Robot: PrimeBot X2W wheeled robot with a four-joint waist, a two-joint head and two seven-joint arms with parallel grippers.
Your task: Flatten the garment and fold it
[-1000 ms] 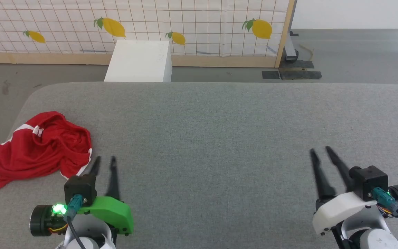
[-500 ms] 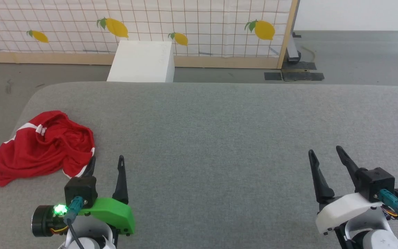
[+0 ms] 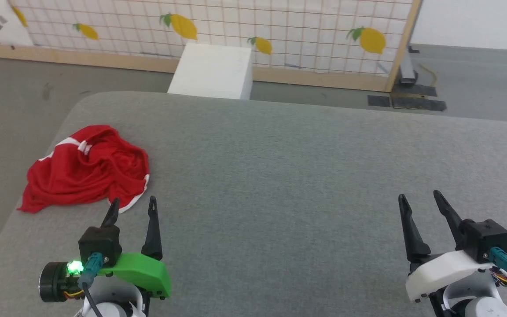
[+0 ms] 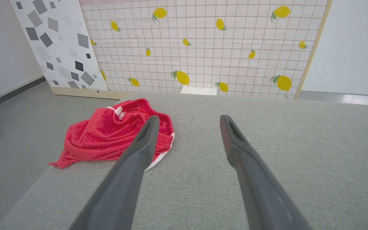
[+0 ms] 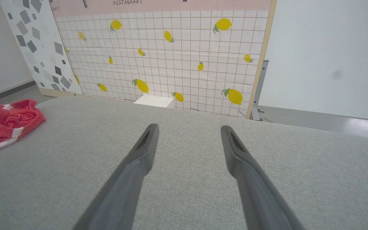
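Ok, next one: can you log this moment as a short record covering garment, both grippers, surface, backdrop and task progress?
garment: bright red with white trim, crumpled in a heap near the left end of the surface
surface: grey, fabric-covered, rounded corner
left gripper: open, holding nothing, fingertips close to the garment's near edge
right gripper: open, holding nothing, over bare surface far from the garment
backdrop: lemon-print panel, white box in front of it
task progress: garment not yet flattened or folded

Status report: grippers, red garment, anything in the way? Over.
Left gripper open, empty, close beside the garment. Right gripper open, empty, well apart from it. Garment crumpled near the left edge of the grey surface. No obstruction seen.
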